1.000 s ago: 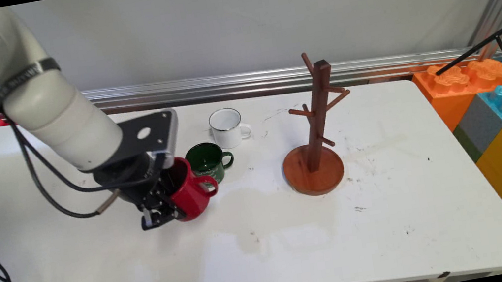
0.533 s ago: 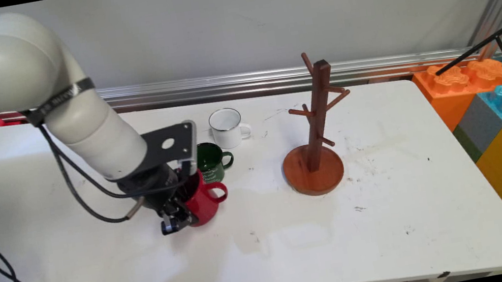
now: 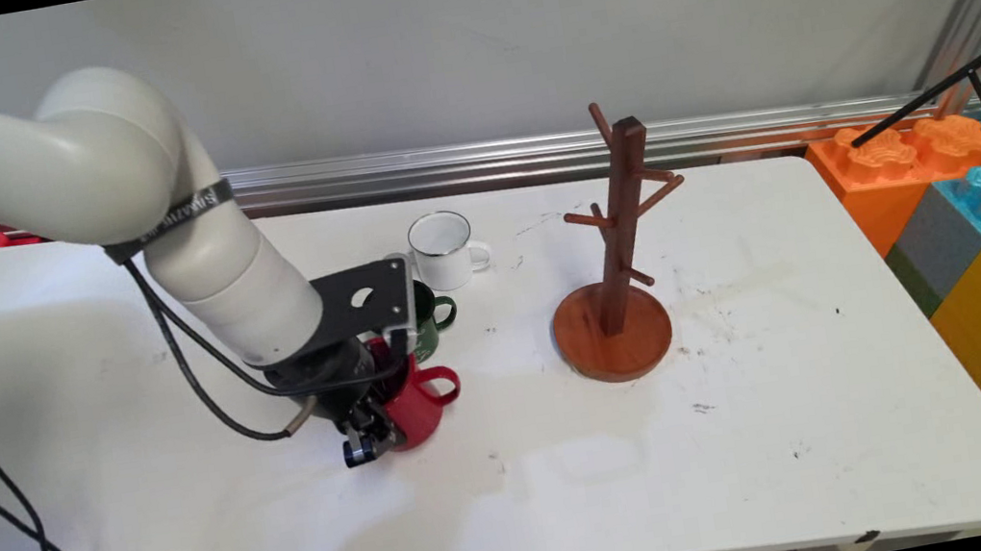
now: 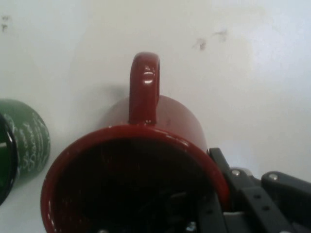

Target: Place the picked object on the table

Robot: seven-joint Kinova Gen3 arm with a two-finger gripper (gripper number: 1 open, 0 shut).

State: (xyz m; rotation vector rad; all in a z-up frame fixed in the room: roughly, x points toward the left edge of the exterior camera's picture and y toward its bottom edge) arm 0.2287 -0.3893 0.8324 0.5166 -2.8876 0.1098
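Claw (image 3: 368,435) clamped on the wall of a glossy red enamel mug (image 3: 418,405), one finger inside, one outside.

Gripping by the rim leaves the mug's looped handle free, pointing away from the claw toward the brown wooden peg-tree mug stand (image 3: 618,281). It sits low at the white counter (image 3: 766,429); whether touching is unclear. Just behind stands a dark green mug (image 3: 428,312), a white enamel mug (image 3: 445,248) farther back.
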